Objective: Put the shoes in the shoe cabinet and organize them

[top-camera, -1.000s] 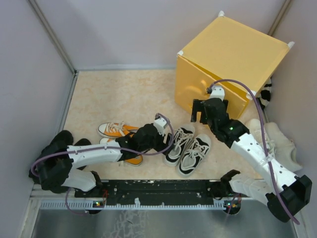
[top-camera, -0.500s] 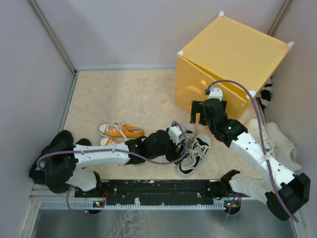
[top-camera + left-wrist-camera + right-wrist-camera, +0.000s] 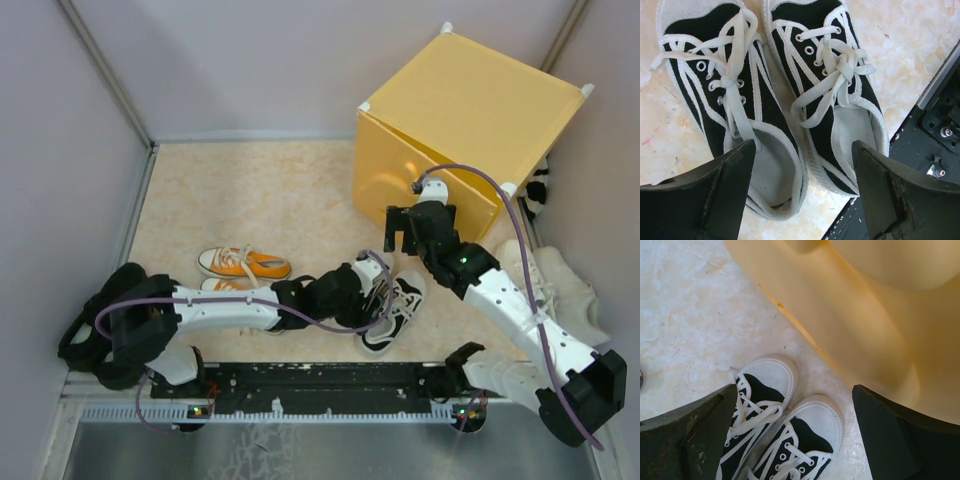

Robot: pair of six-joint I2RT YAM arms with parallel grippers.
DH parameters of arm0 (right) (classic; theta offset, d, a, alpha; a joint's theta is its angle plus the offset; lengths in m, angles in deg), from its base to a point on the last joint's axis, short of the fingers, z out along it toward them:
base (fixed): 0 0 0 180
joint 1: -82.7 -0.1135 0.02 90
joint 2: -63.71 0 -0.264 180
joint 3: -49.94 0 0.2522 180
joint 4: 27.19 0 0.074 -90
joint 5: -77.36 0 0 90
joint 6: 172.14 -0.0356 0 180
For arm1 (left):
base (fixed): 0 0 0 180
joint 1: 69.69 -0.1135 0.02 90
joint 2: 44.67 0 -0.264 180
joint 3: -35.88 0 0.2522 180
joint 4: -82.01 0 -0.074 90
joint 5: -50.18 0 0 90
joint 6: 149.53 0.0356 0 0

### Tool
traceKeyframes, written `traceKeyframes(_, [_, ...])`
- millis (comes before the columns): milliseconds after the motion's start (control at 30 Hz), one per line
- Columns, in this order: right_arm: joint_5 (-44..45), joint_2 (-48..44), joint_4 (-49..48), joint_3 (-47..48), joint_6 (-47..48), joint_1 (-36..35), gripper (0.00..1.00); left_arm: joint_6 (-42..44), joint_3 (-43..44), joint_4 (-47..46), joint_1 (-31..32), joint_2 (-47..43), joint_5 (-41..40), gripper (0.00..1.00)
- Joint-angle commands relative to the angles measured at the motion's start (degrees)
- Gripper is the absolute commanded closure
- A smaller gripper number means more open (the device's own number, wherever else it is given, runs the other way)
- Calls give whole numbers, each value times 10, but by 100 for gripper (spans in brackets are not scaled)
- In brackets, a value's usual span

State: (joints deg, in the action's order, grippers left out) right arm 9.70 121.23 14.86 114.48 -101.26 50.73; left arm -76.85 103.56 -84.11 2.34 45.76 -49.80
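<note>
Black-and-white canvas lace-up sneakers (image 3: 830,115), paired on the beige stone-patterned floor (image 3: 250,200) near the yellow cube-shaped panel cabinet (image 3: 470,110), are spanned at the heels by the wide-open left gripper (image 3: 802,147), likely for a paired pick, with the right gripper (image 3: 794,390) held wide at the door (image 3: 410,180).

The pale, marbled beige table top (image 3: 250,190) carries the yellow cabinet (image 3: 465,125) at its far right corner, standing directly on the surface with one corner turned toward the near side. The black-and-white sneakers (image 3: 400,305) lie side by side just in front of the cabinet, toes toward it, and the orange sneakers (image 3: 243,264) lie further out to its front left, well apart from it. The off-white sneakers (image 3: 565,285) rest near the cabinet's front right, and a black-and-white striped thing (image 3: 540,188), mostly hidden, sits against its right side.
</note>
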Motion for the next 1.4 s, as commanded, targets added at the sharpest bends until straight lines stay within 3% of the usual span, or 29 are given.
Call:
traceKeyframes(0, [-2,-14,-29,-4,5,3,2,-15,19,5,8,4,7,17])
traceKeyframes(400, [1,-22,-25,-2,8,5,2,-49,55,31,18,79,-4,22])
traceKeyframes(600, [-1,-36,-18,-1,13,5,2,-75,85,73,18,142,-45,34])
traceKeyframes(633, [-2,-39,-18,-1,13,5,2,-75,89,74,18,153,-44,44])
traceKeyframes(733, [-4,-43,-15,3,16,5,1,-76,96,82,18,173,-30,95])
traceKeyframes(767, [-8,-44,-13,5,17,5,2,-78,95,84,18,174,-28,100])
traceKeyframes(967, [-93,-65,-5,31,57,5,2,-43,48,85,17,97,-71,100])
traceKeyframes(1200, [-253,-131,-3,117,69,5,2,-6,38,117,7,-81,-224,100])
traceKeyframes(1367, [-204,-174,-31,186,69,5,2,52,40,118,7,-182,-313,100])
